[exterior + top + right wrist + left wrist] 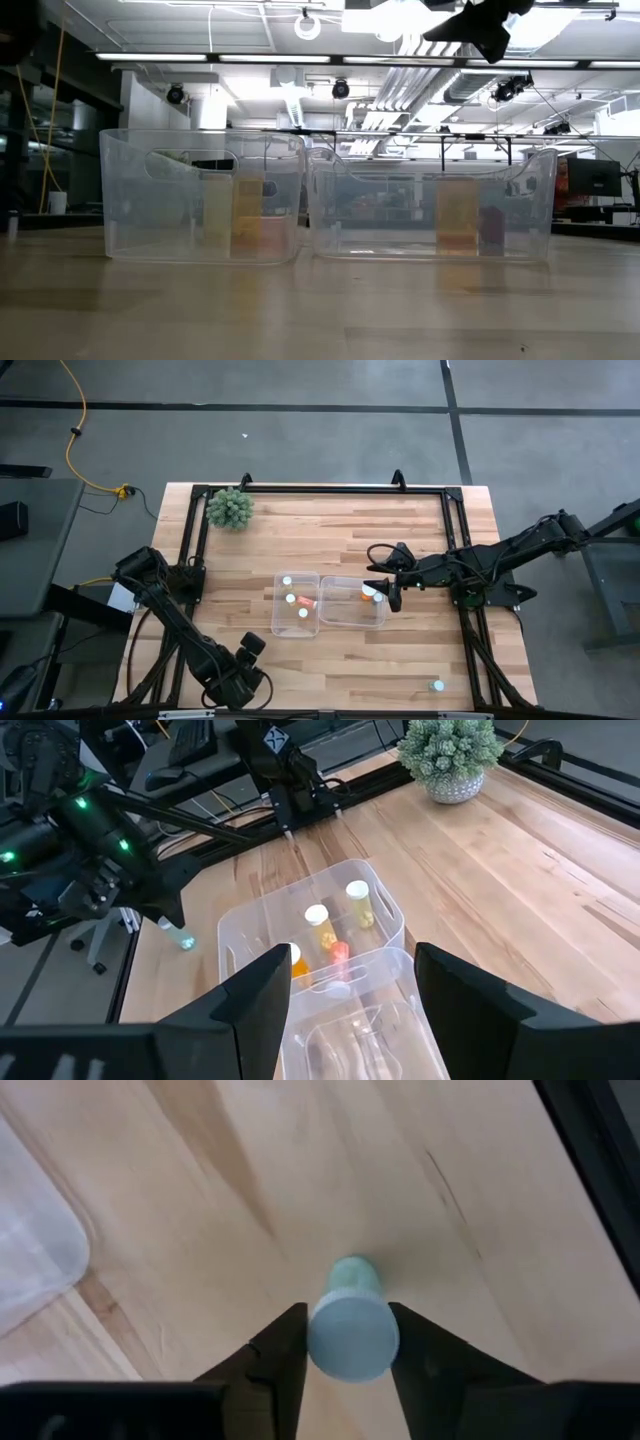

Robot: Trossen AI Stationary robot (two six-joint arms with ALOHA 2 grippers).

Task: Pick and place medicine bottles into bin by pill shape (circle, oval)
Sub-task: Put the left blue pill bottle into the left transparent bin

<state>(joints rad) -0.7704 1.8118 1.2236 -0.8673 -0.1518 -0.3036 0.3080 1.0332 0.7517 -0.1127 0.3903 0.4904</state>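
**Sam:** What was the left gripper (348, 1322) doing?

**Me:** It was pinching a bottle (352, 1342). In the left wrist view, its two fingers (285, 1350) pressed on both sides of the round cap. That was low in the middle of the frame, with bare table (250, 1170) behind it.

**Sam:** So where was the bottle next to the gripper?

**Me:** Right between the tips. The cap faced the camera and the green body pointed away, down at the wood. From above, that gripper sat at the lower left of the frame. It was below the left bin (277, 622) and not over it yet.

**Sam:** Which bin should it go in?

**Me:** I could not tell. I could not see the pills. The left bin held four bottles (291, 598), and the right bin (345, 618) held at least one orange one.

**Sam:** How would you do the move well?

**Me:** I would hold the pinch firm, because the grip was only on the cap and the bottle could tip. I would lift it above the bin wall, go over slowly, and let go low inside so it did not bounce.

**Sam:** Anything in the way?

**Me:** The right gripper (350, 1005) hung over the right bin with its fingers half open and nothing in them. I would stay away from it. A loose bottle (437, 685) lay at the lower right of the table.
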